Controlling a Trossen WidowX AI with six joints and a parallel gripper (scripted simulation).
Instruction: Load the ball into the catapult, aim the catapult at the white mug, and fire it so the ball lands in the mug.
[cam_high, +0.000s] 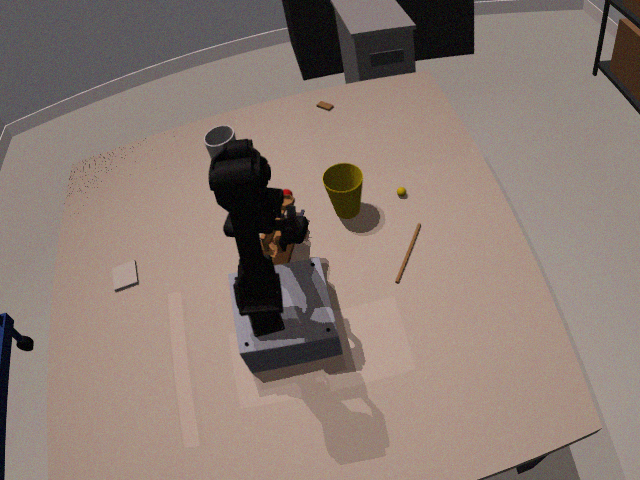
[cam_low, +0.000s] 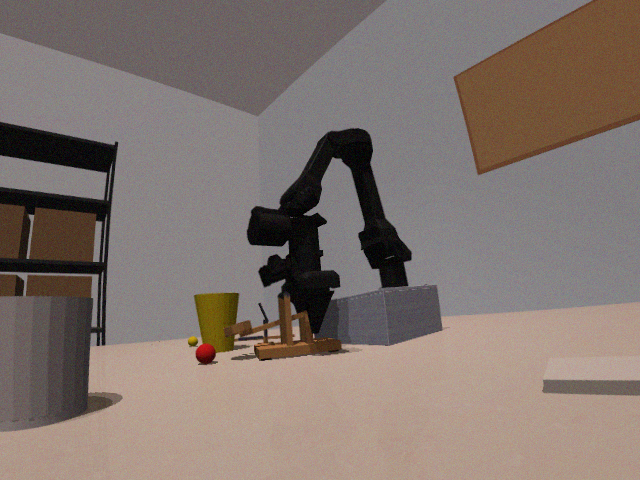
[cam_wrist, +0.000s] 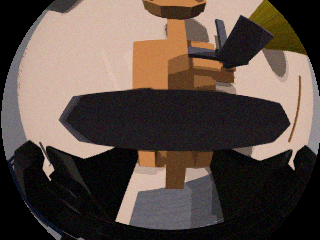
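Above the rear end of the brown wooden catapult (cam_high: 279, 254) (cam_low: 297, 351) (cam_wrist: 150, 65), the black parallel-jaw gripper (cam_high: 293, 229) (cam_low: 316, 330) (cam_wrist: 174, 144) is partly open, its fingers apart. The small red ball (cam_high: 286, 192) (cam_low: 205, 353) rests on the table near the catapult's cup end, away from the fingers. The white cylindrical mug (cam_high: 212, 148) (cam_low: 46, 356) stands well apart from the catapult, beyond its cup end.

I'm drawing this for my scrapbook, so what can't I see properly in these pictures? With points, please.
- The white mug (cam_high: 210, 148) (cam_low: 43, 356): the left edge cuts it off in the exterior view; the arm covers part from the top.
- The catapult (cam_high: 283, 255) (cam_low: 297, 351) (cam_wrist: 150, 65): a dark bar hides its middle in the wrist view; the arm covers much from the top.
- The gripper's fingertips: the arm hides them in the top view.
- The red ball (cam_high: 287, 192) (cam_low: 205, 353): out of the wrist view.
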